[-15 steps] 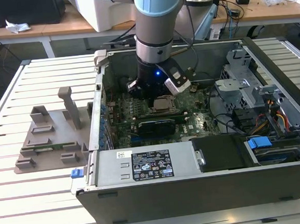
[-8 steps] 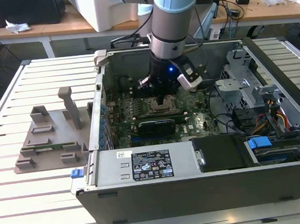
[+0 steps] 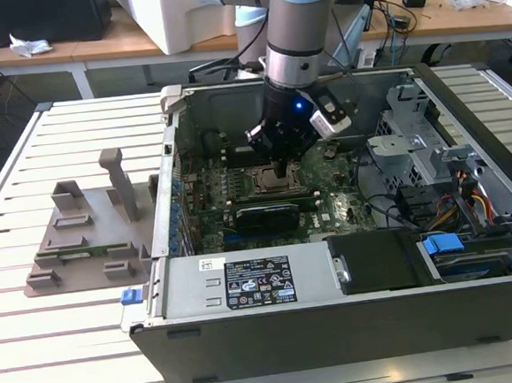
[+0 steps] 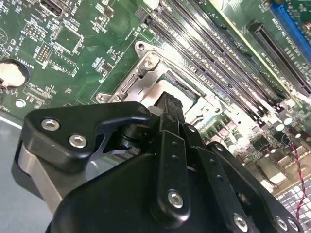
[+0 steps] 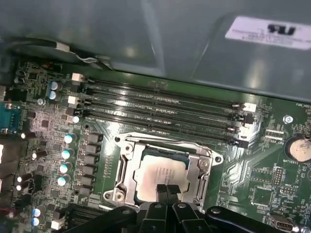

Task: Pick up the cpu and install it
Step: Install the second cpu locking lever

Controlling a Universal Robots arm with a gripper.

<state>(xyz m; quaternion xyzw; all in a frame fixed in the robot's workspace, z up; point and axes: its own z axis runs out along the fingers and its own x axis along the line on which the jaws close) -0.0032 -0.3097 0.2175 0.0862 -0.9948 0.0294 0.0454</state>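
The cpu [image 5: 159, 172], a square chip with a silvery top, lies flat in the motherboard socket, framed by the metal socket bracket [image 5: 127, 160]. My gripper [image 5: 167, 190] stands over the chip's edge with its two black fingertips pressed together and nothing visible between them; whether they touch the chip's top I cannot tell. In the exterior view the gripper [image 3: 280, 168] reaches down into the open computer case [image 3: 338, 327], right above the socket [image 3: 267, 181]. The second wrist view shows one finger [image 4: 168, 108] over the socket bracket [image 4: 146, 68].
Several empty memory slots [image 5: 160, 109] run alongside the socket. A black card with a fan [image 3: 267, 215] sits just in front of it, and the power supply [image 3: 254, 280] beyond that. A drive cage and cables [image 3: 432, 169] fill the case's right side. A grey fixture [image 3: 91, 231] rests outside.
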